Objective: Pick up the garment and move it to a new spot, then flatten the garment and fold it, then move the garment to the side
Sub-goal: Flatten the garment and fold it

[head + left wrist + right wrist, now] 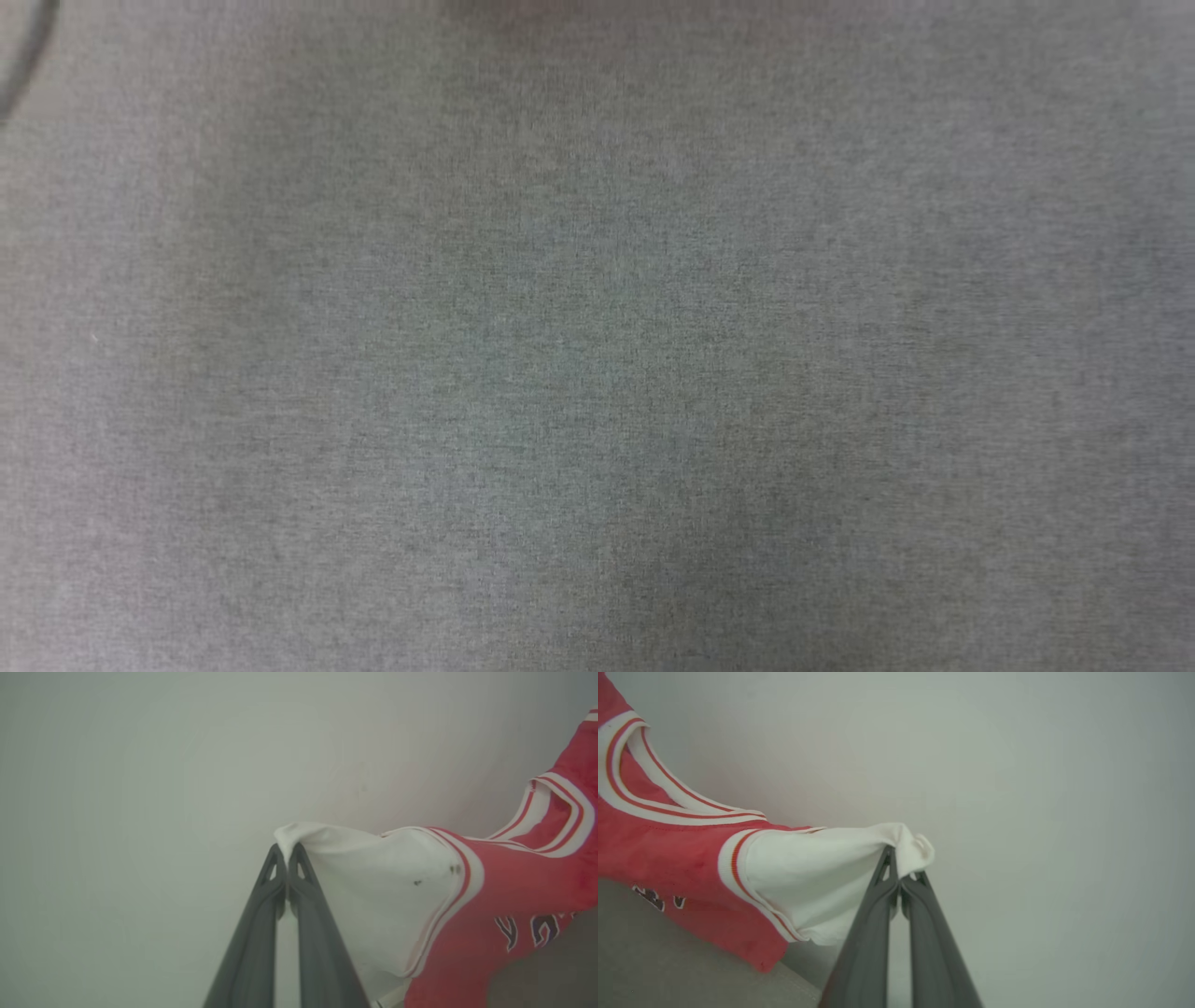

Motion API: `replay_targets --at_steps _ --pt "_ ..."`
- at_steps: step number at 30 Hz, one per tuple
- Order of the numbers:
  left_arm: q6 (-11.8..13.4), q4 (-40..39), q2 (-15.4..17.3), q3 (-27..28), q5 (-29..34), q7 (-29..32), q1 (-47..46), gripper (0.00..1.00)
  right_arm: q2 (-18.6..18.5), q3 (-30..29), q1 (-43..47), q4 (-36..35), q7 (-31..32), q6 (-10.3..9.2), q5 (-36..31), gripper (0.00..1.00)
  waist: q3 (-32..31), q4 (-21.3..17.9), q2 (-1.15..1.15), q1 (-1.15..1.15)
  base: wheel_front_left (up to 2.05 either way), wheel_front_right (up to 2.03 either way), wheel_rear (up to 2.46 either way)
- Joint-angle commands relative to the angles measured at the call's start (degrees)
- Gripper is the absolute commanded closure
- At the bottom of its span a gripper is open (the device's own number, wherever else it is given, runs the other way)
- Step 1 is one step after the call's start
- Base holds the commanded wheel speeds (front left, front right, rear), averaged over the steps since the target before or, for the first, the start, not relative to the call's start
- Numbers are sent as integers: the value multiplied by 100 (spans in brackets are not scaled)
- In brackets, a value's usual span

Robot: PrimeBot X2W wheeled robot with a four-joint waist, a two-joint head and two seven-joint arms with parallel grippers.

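Grip, left side: the left gripper [286, 851] has its two dark fingers pressed together with no gap at the tips. They pinch a small bunched tuft at the very end of one white sleeve [373, 882].

Grip, right side: the right gripper [901, 868] is likewise clamped tight on the end of the other sleeve [817, 868]. A fold of cloth pokes out past its tips.

Position of the garment [490, 896]: it hangs in the air, slung between the two grippers by its sleeve ends. The red body sags away from each hold. Beyond the sleeves, the black letters [528, 931] are creased and partly hidden. The striped neck trim [560, 812] gapes open farther off. In the right wrist view a lower red edge lies against the grey cloth surface [668, 961]. I cannot tell whether it touches the surface or hangs clear of it. The head view looks down on a bare stretch of the same surface [597, 336]. A pale background [140, 788] lies behind everything.

Risks, as judged:
- Both holds are shallow, on sleeve tips only. A sharp pull apart or a quick swing could strip the cloth from either pinch, dropping that side into a heap.
- The sleeves look stretched. Further spreading loads the seams instead of flattening the body.
- If the lower edge drags on the surface during placement, it may fold under and leave creases to clear before folding.
- The sagging neck could land doubled over.
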Motion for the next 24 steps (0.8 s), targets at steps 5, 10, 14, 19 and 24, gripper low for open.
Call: replay_targets --at_steps 5,10,14,19,24 --pt "-3 -205 -67 52 -255 -141 1254 100 2 362 1074 -168 -302 -6 506 100 -411 -61 0 -1 0 0 0" --pt "247 -877 75 173 -311 -169 2513 100 -209 835 2059 -687 -414 -5 866 100 -715 -39 0 -1 0 0 0" --pt "422 -1416 233 292 -384 -165 3434 100 -370 1064 2659 -1043 -467 -6 1063 100 -911 -70 0 -1 0 0 0" --pt "689 -2202 579 455 -562 -166 4862 100 -620 1251 3717 -1560 -507 -6 1352 100 -1294 -143 0 -1 0 0 0" --pt "961 -2908 909 660 -809 -160 6228 100 -855 1155 4775 -1786 -520 -5 1574 100 -1682 -209 0 -1 0 0 0"
